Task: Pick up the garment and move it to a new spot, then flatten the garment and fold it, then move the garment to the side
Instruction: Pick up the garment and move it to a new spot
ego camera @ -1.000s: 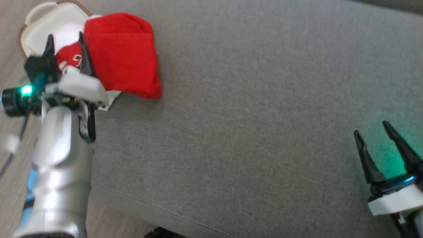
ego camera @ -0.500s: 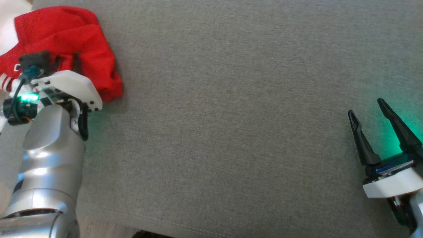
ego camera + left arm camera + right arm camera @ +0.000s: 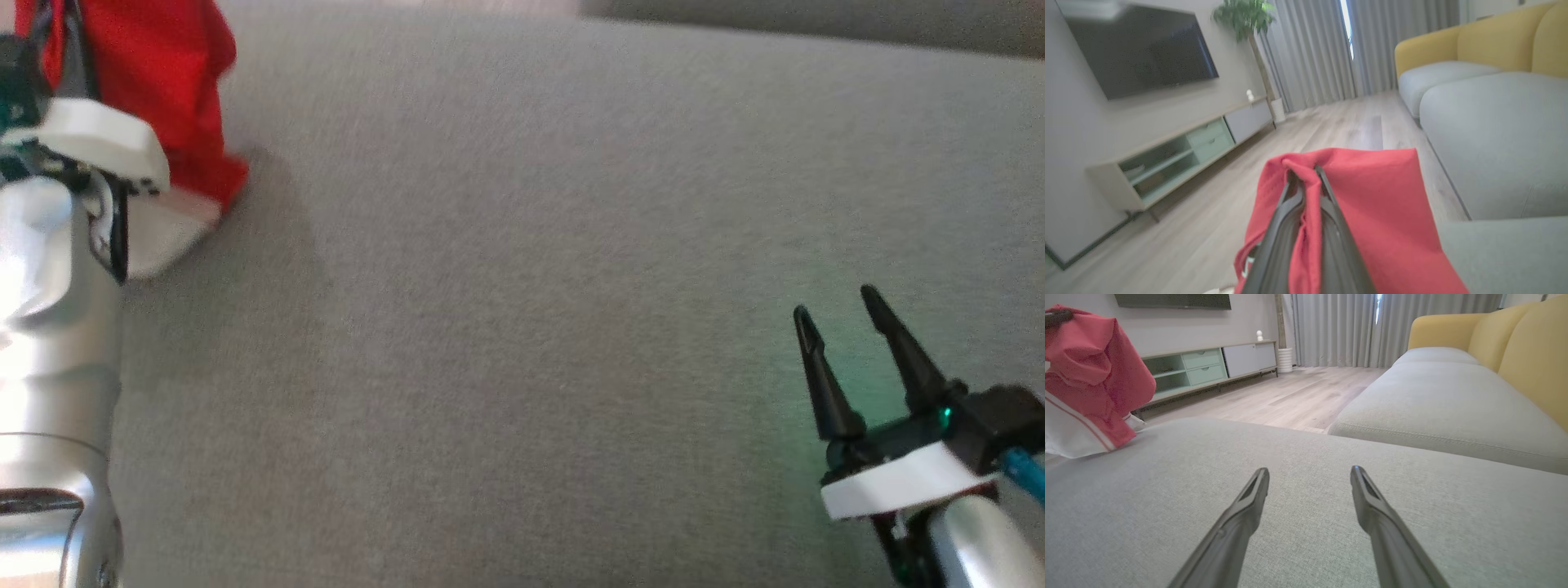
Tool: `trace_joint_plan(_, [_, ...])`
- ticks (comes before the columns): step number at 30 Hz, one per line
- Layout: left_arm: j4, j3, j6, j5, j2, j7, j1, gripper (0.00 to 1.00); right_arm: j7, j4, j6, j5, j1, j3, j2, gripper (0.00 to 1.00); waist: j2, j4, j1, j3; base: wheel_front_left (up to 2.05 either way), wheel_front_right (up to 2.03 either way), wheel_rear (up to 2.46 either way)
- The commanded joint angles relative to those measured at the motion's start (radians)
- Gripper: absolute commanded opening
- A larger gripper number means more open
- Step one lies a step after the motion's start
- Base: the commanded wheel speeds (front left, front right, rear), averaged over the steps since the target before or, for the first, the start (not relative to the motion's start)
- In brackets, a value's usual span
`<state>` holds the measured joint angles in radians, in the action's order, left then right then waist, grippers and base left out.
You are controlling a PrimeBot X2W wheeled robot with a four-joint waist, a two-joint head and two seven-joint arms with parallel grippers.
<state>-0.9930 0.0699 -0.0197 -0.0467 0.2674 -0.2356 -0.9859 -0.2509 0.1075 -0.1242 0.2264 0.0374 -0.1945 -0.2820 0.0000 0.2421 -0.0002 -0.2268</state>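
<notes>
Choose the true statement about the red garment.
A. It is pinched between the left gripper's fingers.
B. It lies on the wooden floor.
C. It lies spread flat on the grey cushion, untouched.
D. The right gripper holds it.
A: in the left wrist view the left gripper is shut on a fold of the red garment, while the right gripper stands open and empty over the grey cushion.
</notes>
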Motion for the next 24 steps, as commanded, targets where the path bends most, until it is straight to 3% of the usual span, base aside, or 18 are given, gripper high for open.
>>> trace_joint_plan(1, [0.046, -0.010, -0.001, 0.008, 0.055, -0.013, -0.054, 0.00, -0.011, -0.023, -0.007, 0.007, -0.016, -0.017, -0.004, 1.00, 0.0000, -0.066, 0.0002, 0.089, 0.00, 0.00, 0.00])
trace_joint_plan(8, [0.244, 0.049, -0.042, 0.031, 0.057, 0.043, -0.056, 0.00, -0.011, -0.018, -0.007, 0.010, -0.065, -0.021, 0.060, 1.00, 0.0000, -0.184, 0.0002, 0.215, 0.00, 0.00, 0.00])
trace_joint_plan(11, [0.388, 0.068, -0.059, 0.019, 0.050, 0.104, -0.028, 0.00, -0.011, -0.023, -0.007, 0.007, -0.083, -0.026, 0.074, 1.00, 0.0000, -0.271, 0.0002, 0.251, 0.00, 0.00, 0.00])
trace_joint_plan(18, [0.600, 0.118, -0.078, -0.015, 0.015, 0.235, 0.086, 0.00, -0.011, -0.033, -0.007, 0.013, -0.082, -0.051, 0.077, 1.00, 0.0000, -0.430, 0.0002, 0.258, 0.00, 0.00, 0.00])
trace_joint_plan(24, [0.653, 0.207, -0.093, -0.057, -0.054, 0.320, 0.247, 0.00, -0.011, -0.043, -0.007, 0.024, -0.062, -0.082, 0.083, 1.00, 0.0000, -0.529, 0.0002, 0.222, 0.00, 0.00, 0.00])
